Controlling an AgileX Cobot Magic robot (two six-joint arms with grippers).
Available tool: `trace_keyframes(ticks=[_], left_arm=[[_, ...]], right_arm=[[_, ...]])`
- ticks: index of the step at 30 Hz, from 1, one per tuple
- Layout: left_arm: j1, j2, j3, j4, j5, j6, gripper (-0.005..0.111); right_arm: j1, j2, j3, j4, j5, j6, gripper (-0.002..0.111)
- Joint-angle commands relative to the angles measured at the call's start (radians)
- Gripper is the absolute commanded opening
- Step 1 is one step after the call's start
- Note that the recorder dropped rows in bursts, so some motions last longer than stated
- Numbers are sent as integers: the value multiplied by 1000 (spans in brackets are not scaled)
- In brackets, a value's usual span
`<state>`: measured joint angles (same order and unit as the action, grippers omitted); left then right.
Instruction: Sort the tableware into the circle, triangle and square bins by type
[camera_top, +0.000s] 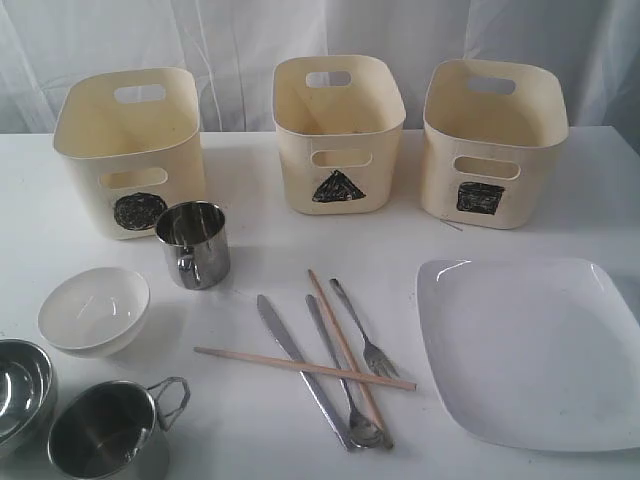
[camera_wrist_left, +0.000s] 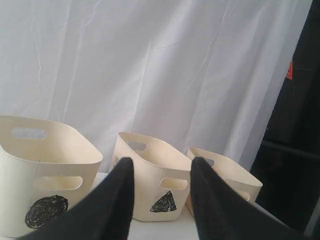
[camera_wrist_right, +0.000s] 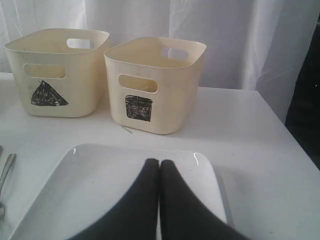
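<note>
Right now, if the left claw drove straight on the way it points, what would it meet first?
Most likely the triangle bin: it fills the gap of the open left claw, with nothing nearer. Depth is unclear; it might pass above the rim.

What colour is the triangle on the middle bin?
Black. The triangle is scribbled on the cream bin; the exterior view shows it best.

Light: bright, even, diffuse.
Shadows: faint, soft-edged, beside white bowl (camera_top: 93, 310).
Glare: small highlights on plate (camera_top: 530, 350) rim.
Focus: exterior view slightly soft, low detail.
</note>
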<state>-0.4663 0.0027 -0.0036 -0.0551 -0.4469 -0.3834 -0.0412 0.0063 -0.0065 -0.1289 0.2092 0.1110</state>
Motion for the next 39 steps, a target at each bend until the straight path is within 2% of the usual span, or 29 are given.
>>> trace_keyframes(ticks=[1,7,9,11,12,13,18,22,23,25,29,31,32,34,39], left_arm=[[1,-3,4,-6,-10,9,43],[1,-3,4,-12,-85,32,42],[3,-3,4,-158,-98,57,35],[3,7,-39,-272,-65,228,15],[3,31,-80,-288,-20,383,3],[3,63,-130,-295,36,531,0],[3,312,-362,-555,264,981,0],[26,568,-479,-819,282,1296,0],[38,613,-494,-876,264,1390,0],[78,712,-525,-1029,143,1666,0],[165,865,-626,-1430,-323,2280,0],[227,919,-706,-1678,-415,2501,0],[261,932,-731,-1689,-423,2483,0],[287,939,-725,-1689,-372,2502,0],[291,941,-720,-1689,-306,2502,0]], right_arm=[[-8,-6,7,1,-2,-1,0],[-8,-6,7,1,-2,-1,0],[-8,-6,7,1,-2,-1,0],[-8,-6,7,1,-2,-1,0],[-8,-6,7,1,-2,-1,0],[-8,-6,7,1,-2,-1,0],[-8,-6,7,1,-2,-1,0],[-8,-6,7,1,-2,-1,0],[-8,-6,7,1,-2,-1,0],[-8,-6,7,1,-2,-1,0],[-8,-6,7,1,-2,-1,0],[-8,-6,7,1,-2,-1,0],[-8,-6,7,1,-2,-1,0],[-8,-6,7,1,-2,-1,0],[-8,-6,7,1,-2,-1,0]])
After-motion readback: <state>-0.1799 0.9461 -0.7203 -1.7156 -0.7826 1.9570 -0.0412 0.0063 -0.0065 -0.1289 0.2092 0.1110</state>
